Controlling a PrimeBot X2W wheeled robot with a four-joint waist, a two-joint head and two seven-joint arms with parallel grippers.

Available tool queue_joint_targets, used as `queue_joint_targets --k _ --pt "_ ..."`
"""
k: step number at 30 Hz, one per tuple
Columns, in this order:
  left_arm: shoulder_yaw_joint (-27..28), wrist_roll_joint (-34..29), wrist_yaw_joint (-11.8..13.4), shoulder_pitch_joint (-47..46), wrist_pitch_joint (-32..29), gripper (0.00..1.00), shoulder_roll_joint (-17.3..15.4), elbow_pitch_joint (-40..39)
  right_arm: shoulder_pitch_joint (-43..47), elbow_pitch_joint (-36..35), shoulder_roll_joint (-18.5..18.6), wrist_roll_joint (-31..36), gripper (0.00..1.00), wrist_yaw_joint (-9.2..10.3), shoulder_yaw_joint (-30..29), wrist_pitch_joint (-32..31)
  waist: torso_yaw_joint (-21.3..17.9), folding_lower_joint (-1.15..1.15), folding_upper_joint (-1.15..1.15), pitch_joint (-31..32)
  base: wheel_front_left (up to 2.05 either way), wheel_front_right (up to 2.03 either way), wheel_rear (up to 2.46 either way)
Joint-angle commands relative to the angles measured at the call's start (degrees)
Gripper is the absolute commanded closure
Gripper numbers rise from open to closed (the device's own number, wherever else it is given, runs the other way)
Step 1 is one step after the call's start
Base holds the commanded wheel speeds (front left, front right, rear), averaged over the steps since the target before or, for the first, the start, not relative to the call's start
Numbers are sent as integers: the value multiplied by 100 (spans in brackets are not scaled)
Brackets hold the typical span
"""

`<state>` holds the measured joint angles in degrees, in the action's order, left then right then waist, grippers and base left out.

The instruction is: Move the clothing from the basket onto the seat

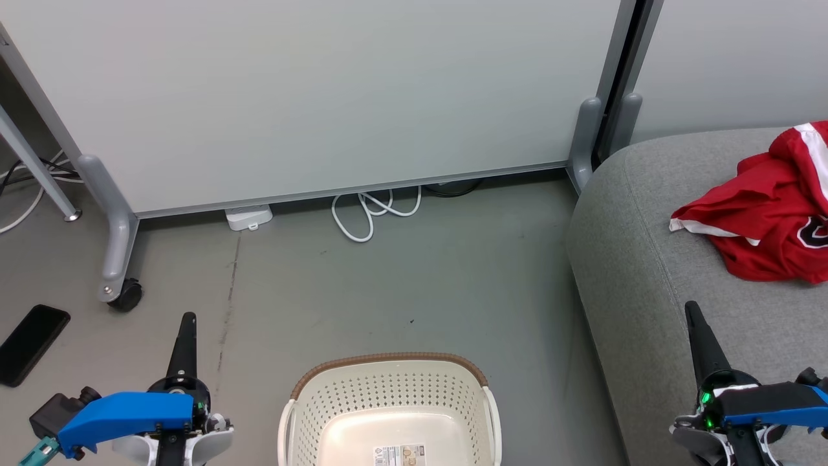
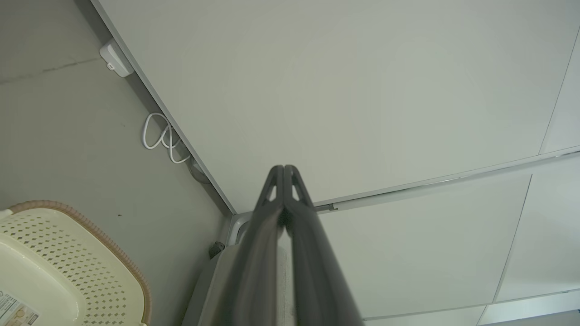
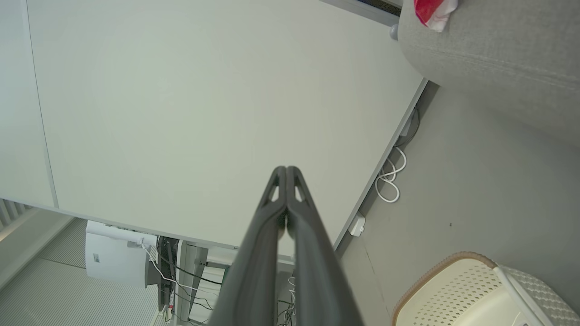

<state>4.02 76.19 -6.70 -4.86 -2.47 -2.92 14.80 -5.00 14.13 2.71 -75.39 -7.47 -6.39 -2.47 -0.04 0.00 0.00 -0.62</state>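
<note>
The red clothing (image 1: 770, 220) lies crumpled on the grey seat (image 1: 640, 259) at the right; a scrap of it (image 3: 432, 11) peeks in at the top of the right wrist view. The cream basket (image 1: 388, 414) with the brown rim stands on the floor at the bottom middle, and its inside holds just a label. My left gripper (image 1: 187, 320) is shut and holds nothing, left of the basket above the floor. My right gripper (image 1: 691, 309) is shut and holds nothing, over the seat's front part, below the clothing. Both pairs of fingertips (image 2: 283, 170) (image 3: 286, 170) are pressed together.
A white partition wall on grey wheeled legs (image 1: 119, 259) runs along the back. A looped white cable (image 1: 372, 213) and a white power block (image 1: 249, 217) lie at its foot. A black phone (image 1: 29, 343) lies on the floor at the left.
</note>
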Motion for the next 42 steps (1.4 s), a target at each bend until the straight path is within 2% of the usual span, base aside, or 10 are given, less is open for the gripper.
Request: queue_joint_targets --k 1,36,42 --pt "47 162 -53 -113 -51 100 -1 -54 -92 -38 26 -182 100 -3 -11 -50 0 0 0 3 0 0 0" --pt "267 1618 -103 -173 -420 100 6 -85 -157 -17 28 -1692 100 -4 -20 -420 3 0 0 43 0 0 0" --pt "270 1627 -104 -165 -430 100 6 -84 -153 -16 28 -1707 100 -4 -20 -427 4 0 0 44 0 0 0"
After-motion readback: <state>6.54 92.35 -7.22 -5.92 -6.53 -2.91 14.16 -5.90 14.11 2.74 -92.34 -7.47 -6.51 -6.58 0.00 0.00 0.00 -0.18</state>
